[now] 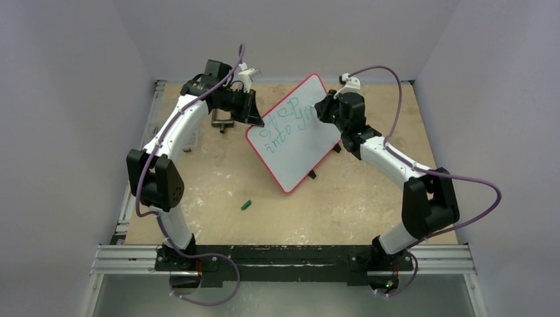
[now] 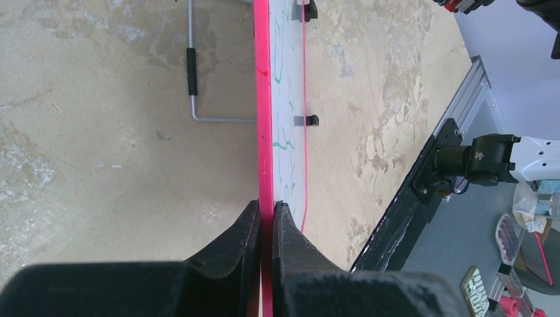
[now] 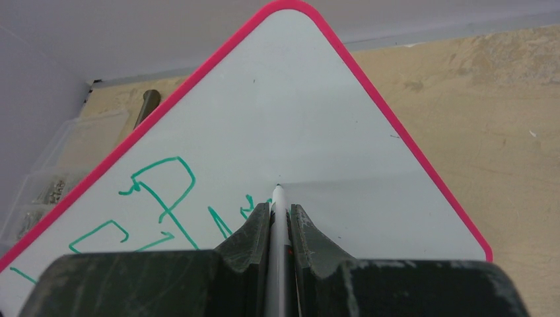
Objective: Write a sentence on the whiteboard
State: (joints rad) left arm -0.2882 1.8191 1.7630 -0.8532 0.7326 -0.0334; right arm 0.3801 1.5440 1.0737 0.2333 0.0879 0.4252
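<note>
The left gripper [image 2: 266,223] is clamped on the red rim of the flat white rectangular whiteboard [image 2: 288,79], seen edge-on up the frame's middle. The right gripper [image 3: 280,210] is pinched on a slim white marker [image 3: 279,221], whose tip is set against the board right of the green handwritten sentence [image 3: 162,191].

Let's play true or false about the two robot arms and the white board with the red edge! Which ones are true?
1. The left gripper is shut on the edge of the flat white board with the thin red rim. True.
2. The right gripper holds nothing. False: it pinches a slim white marker, tip at the board.
3. The handwritten words on the board are blue. False: they are green.
4. A small green object lies on the tan wooden table, apart from the board. True.
</note>
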